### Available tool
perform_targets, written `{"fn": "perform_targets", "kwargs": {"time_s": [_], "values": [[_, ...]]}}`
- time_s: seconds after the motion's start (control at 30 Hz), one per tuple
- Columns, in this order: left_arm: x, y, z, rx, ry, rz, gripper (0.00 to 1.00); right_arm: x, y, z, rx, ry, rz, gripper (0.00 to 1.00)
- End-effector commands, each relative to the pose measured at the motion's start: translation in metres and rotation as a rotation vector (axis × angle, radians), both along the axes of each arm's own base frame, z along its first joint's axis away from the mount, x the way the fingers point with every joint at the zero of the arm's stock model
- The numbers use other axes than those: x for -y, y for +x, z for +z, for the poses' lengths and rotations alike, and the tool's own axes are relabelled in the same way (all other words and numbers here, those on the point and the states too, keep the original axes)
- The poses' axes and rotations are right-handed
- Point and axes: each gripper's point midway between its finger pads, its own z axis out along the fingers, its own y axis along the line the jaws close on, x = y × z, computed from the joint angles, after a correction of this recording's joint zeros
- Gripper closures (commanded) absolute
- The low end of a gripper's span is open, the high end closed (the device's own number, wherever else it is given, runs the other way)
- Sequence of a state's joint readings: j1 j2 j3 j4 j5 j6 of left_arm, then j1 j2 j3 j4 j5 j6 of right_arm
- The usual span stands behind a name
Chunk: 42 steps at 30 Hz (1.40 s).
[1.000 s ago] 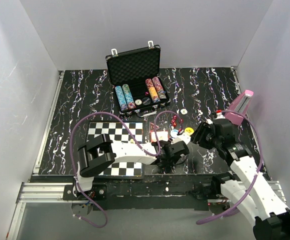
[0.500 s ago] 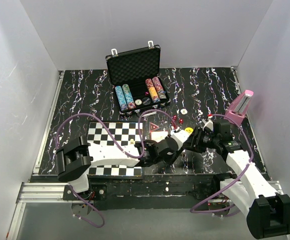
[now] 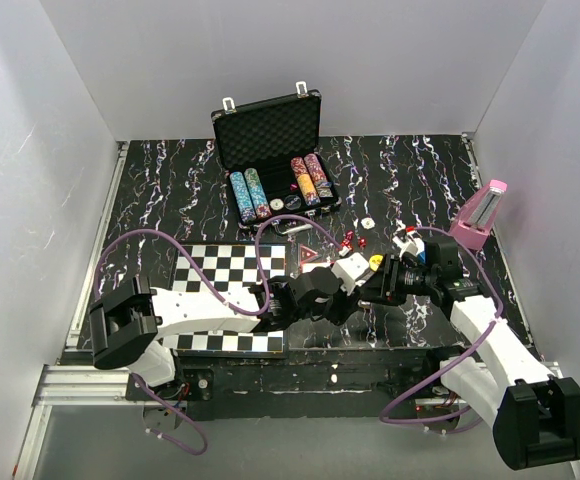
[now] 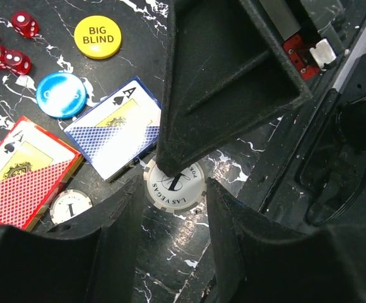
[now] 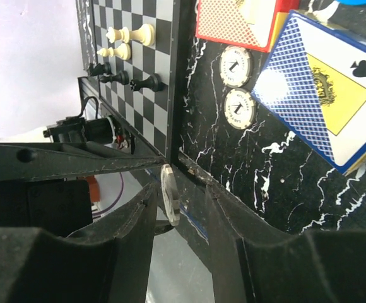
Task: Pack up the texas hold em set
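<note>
The black briefcase (image 3: 270,135) stands open at the back with rows of chips (image 3: 255,195) in it. My left gripper (image 4: 173,189) is shut on the rim of a white Las Vegas poker chip (image 4: 170,194), held in the air by the table's front edge. My right gripper (image 5: 180,192) stands open around that chip (image 5: 169,199), seen edge-on, close to one finger and apart from the other. One right finger (image 4: 227,82) crosses in front of the chip. On the table lie a red deck (image 4: 25,170), a blue deck (image 4: 117,132), red dice (image 4: 6,50), a Big Blind button (image 4: 98,36) and a blue button (image 4: 61,95).
Two more white chips (image 5: 236,66) lie by the decks. The chessboard (image 3: 230,265) with its pieces (image 5: 126,38) lies left of the grippers. The pink metronome (image 3: 480,215) stands at the right. The table's front edge (image 5: 183,142) runs right behind the held chip.
My left arm has swung its gripper forward and up to meet the right one. My right gripper has moved left around the chip and its jaws have narrowed.
</note>
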<state>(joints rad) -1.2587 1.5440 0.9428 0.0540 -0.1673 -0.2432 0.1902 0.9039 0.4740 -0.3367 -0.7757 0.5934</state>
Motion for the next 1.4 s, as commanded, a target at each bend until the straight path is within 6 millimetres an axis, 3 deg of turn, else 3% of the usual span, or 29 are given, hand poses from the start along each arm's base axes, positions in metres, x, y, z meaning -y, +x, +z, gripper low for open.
{"fn": "perform_targets", "kwargs": {"time_s": [0.0, 0.23, 0.33, 0.43, 0.47, 0.53, 0.6, 0.63, 0.67, 0.73, 0.83, 0.93, 1.13, 1.27, 1.37], "values": [[0.003, 0.0, 0.025, 0.027, -0.069, -0.019, 0.79, -0.008, 0.001, 0.022, 0.07, 0.077, 0.07, 0.57], [0.004, 0.002, 0.027, 0.036, -0.082, -0.013, 0.79, -0.009, -0.008, 0.014, 0.019, 0.083, 0.101, 0.63], [0.005, 0.003, 0.026, 0.037, -0.075, -0.013, 0.79, -0.009, -0.009, 0.012, 0.013, 0.086, 0.099, 0.76], [0.005, 0.002, 0.026, 0.039, -0.072, -0.016, 0.75, -0.01, -0.008, 0.016, 0.023, 0.098, 0.106, 0.99], [0.004, 0.003, 0.024, 0.038, -0.067, -0.014, 0.71, -0.01, -0.007, 0.017, 0.031, 0.1, 0.105, 0.99], [0.002, 0.004, 0.025, 0.035, -0.065, -0.01, 0.54, -0.01, -0.003, 0.02, 0.052, 0.095, 0.093, 0.99], [-0.003, 0.008, 0.026, 0.026, -0.066, 0.004, 0.2, -0.008, 0.006, 0.022, 0.082, 0.065, 0.058, 0.99], [-0.007, 0.01, 0.026, 0.022, -0.064, 0.012, 0.05, -0.005, 0.012, 0.022, 0.098, 0.035, 0.032, 0.99], [-0.012, 0.013, 0.029, 0.018, -0.065, 0.014, 0.02, 0.0, 0.02, 0.024, 0.117, -0.012, -0.002, 0.99], [-0.025, 0.018, 0.044, 0.01, -0.082, 0.012, 0.02, 0.015, 0.044, 0.031, 0.18, -0.14, -0.094, 0.99], [-0.055, 0.021, 0.064, -0.074, -0.1, -0.031, 0.02, 0.025, 0.077, 0.065, 0.367, -0.219, -0.13, 0.99], [-0.101, 0.042, 0.084, -0.165, -0.095, 0.015, 0.02, 0.023, 0.105, 0.091, 0.542, -0.264, -0.073, 0.99], [-0.183, 0.096, 0.112, -0.237, -0.053, 0.259, 0.02, 0.0, 0.167, 0.111, 0.772, -0.367, 0.097, 0.99], [-0.206, 0.124, 0.111, -0.218, -0.139, 0.372, 0.02, -0.026, 0.208, 0.111, 0.964, -0.478, 0.234, 0.99], [-0.229, 0.146, 0.105, -0.189, -0.143, 0.474, 0.02, -0.044, 0.24, 0.098, 1.08, -0.544, 0.344, 0.99]]}}
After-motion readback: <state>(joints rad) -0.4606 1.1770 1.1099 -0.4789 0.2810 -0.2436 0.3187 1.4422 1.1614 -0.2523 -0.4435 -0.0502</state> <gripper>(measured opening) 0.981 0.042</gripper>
